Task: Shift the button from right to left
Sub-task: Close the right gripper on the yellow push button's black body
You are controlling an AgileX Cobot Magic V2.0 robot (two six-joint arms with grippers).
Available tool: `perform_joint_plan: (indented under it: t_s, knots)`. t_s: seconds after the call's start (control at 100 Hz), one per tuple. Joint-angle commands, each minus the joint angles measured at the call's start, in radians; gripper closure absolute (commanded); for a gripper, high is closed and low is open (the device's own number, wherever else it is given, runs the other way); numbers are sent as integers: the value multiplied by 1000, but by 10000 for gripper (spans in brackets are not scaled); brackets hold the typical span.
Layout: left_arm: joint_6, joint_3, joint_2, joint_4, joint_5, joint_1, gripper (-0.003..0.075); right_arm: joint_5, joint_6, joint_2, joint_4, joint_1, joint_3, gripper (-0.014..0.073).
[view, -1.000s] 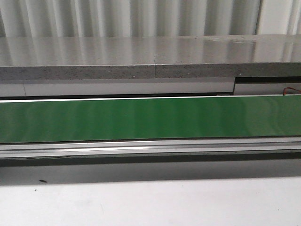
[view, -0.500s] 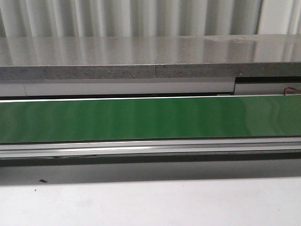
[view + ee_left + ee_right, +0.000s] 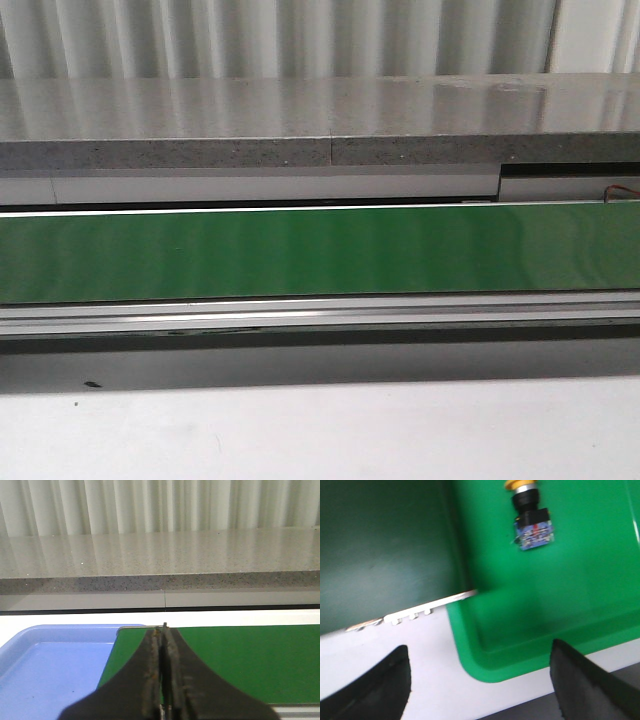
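button (image 3: 529, 521) cap cut off in green tray (image 3: 520, 645); right claw (image 3: 480, 692) apart, left claw (image 3: 162, 680) together.

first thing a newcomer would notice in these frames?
Probably the button, yellow cap and blue block, lying on its side in a bright green tray under the open right pincer. Next, the long green belt spanning the front view. The left pincer is shut beside a blue tray.

glossy speckled stone-like ledge (image 3: 300, 120), smooth matt green belt (image 3: 300, 250), seemingly glossy plastic green tray (image 3: 580, 605).
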Motion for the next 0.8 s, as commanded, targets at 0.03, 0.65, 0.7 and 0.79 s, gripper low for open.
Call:
perform_joint_plan:
  t_s: [0.03,0.65,0.7,0.79]
  knots:
    - [-9,39,-33,-3,-75,-7,741,-47,-13,74,-21,-79,-82,23]
    - [-9,39,-33,-3,-75,-7,741,-60,-185,554,-24,-144,-315,23]
    - [-9,39,-33,-3,-75,-7,741,-64,-187,579,-25,-144,-332,23]
    - [-9,39,-33,-3,-75,-7,741,-66,-190,625,-25,-144,-364,23]
